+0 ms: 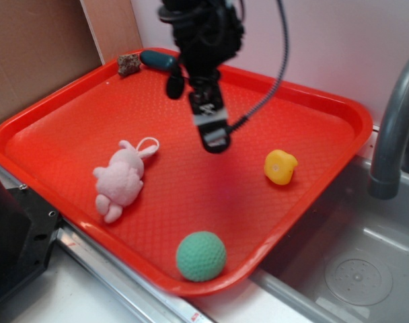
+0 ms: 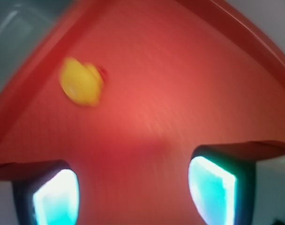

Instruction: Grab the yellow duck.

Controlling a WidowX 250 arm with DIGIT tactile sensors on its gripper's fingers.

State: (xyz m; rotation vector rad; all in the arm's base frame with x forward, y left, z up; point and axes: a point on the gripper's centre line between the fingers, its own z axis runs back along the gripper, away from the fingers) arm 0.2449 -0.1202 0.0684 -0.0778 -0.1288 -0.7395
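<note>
Red textured plastic tray (image 1: 325, 108) beside grey sink; small glossy yellow rubber duck (image 1: 280, 167) near right edge, untouched. Black gripper (image 1: 215, 141) above tray centre, well apart from duck, jaws spread wide, empty.

The yellow duck (image 1: 280, 167) is a small, rounded, glossy toy with an orange patch on its upper face. It lies right of centre in the exterior view, on the red tray's floor near the right rim. In the wrist view it shows blurred in the upper left (image 2: 81, 82), a red spot at its edge.
</note>
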